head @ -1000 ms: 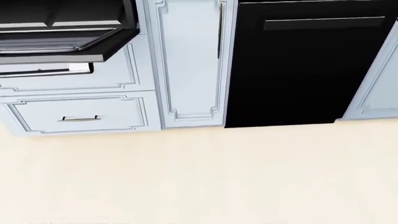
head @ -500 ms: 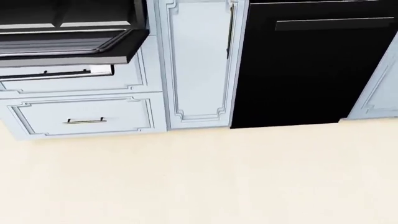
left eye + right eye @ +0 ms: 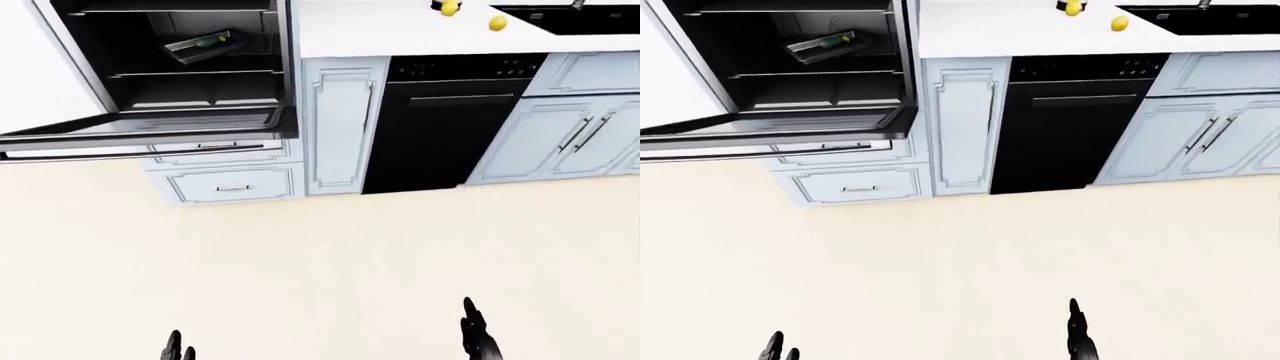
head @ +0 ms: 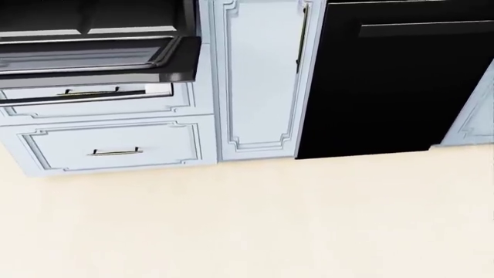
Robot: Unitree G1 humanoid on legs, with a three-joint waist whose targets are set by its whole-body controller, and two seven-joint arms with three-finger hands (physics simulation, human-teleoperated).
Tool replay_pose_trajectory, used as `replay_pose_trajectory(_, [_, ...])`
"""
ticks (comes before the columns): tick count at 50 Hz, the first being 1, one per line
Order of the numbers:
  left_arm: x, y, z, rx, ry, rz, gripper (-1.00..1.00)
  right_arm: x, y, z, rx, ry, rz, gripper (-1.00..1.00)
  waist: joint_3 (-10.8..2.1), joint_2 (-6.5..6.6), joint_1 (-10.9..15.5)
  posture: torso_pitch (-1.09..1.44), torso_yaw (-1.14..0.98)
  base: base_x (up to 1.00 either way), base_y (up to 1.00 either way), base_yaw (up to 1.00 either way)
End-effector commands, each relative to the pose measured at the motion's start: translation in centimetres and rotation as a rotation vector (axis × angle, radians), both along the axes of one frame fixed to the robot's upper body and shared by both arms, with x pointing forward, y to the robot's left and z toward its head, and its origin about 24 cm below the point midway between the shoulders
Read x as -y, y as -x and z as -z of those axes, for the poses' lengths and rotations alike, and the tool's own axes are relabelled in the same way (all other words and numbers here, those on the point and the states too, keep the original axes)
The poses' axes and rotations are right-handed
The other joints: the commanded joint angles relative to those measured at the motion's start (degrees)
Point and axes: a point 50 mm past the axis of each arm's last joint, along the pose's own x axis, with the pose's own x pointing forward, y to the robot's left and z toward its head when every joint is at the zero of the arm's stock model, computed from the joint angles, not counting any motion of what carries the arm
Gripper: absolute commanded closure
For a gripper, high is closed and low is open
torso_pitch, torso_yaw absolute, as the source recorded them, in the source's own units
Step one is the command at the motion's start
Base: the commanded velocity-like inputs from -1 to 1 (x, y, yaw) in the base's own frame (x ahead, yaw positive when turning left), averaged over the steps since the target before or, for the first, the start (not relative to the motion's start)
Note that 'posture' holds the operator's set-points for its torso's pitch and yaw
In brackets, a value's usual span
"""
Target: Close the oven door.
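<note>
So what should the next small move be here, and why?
Probably step toward the view's left and closer: the oven door hangs open at upper left, while the left hand and right hand sit low, well short of it.

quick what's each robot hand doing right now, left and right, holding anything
Left robot hand: only fingertips show at the bottom edge; open or closed cannot be told.
Right robot hand: empty, only partly in view, far from the open oven door; state cannot be told.
</note>
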Motion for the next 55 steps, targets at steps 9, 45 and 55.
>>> replay_pose_trajectory(9, [-0.47, -0.44, -0.51, 0.035, -0.03, 0.009, -1.0, 0.33, -0.57, -0.56, 0.045, 0.019, -0.001, -1.0, -0.23, 3.13, -0.13, 0.0, 0.0, 0.0, 0.26, 0.0])
replay_pose_trajectory(45, [-0.38, -0.33, -0.43, 0.032, -0.026, 0.009, -1.0, 0.27, -0.56, -0.51, 0.042, 0.012, -0.001, -1.0, -0.7, 7.92, 0.59, 0.0, 0.0, 0.0, 0.28, 0.0])
replay_pose_trajectory(55, [-0.41, -0.34, -0.44, 0.033, -0.024, 0.008, -1.0, 0.34, -0.54, -0.52, 0.042, 0.011, 0.004, -1.0, -0.1, 2.66, 0.38, 0.0, 0.0, 0.0, 0.3, 0.0])
